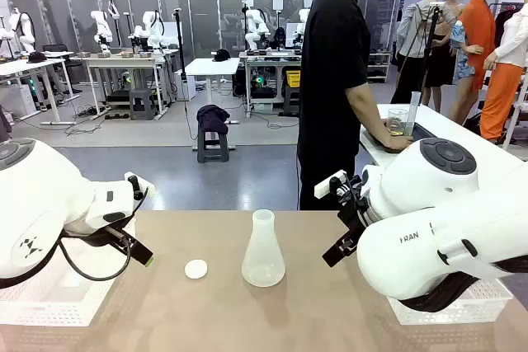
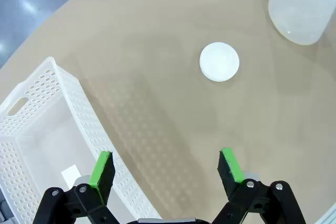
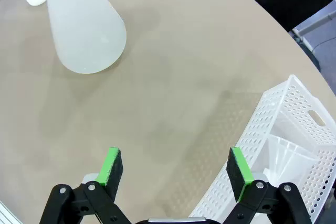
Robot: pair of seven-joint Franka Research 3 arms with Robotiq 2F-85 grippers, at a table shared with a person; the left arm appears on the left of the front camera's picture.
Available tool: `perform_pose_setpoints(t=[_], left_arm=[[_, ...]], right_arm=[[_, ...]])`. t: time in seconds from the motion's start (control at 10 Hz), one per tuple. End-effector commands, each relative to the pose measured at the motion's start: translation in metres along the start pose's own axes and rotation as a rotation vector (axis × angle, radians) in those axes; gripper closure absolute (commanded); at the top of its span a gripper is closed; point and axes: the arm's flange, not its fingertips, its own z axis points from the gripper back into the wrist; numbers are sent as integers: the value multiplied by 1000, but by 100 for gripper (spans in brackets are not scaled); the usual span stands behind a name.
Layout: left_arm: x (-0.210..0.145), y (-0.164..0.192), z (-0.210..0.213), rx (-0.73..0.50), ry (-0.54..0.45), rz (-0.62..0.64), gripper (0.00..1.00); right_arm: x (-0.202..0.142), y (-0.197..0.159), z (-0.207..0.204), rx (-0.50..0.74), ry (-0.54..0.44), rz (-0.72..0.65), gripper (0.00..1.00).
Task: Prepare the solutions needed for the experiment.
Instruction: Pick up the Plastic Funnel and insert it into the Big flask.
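Translucent flask (image 1: 398, 129), white disc (image 1: 196, 269), perforated white basket (image 2: 47, 108), tan table (image 1: 330, 311)

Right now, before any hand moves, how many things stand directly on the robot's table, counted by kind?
Translucent Erlenmeyer flask: 1
Small white round disc: 1
White perforated basket: 2, the left basket and the right basket
Total: 4
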Motion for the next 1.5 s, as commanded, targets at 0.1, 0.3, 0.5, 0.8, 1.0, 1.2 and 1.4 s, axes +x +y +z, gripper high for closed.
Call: perform_pose_setpoints(t=[0.1,0.3,0.5,0.8,1.0,1.2,1.4], left_arm=[[0,0,0,0,0,0,0],[0,0,0,0,0,0,0],[0,0,0,0,0,0,0],[0,0,0,0,0,0,0],[0,0,0,0,0,0,0],[0,0,0,0,0,0,0],[0,0,0,0,0,0,0]], right_arm=[[0,0,0,0,0,0,0],[0,0,0,0,0,0,0],[0,0,0,0,0,0,0],[0,0,0,0,0,0,0],[0,0,0,0,0,0,0],[0,0,0,0,0,0,0],[0,0,0,0,0,0,0]])
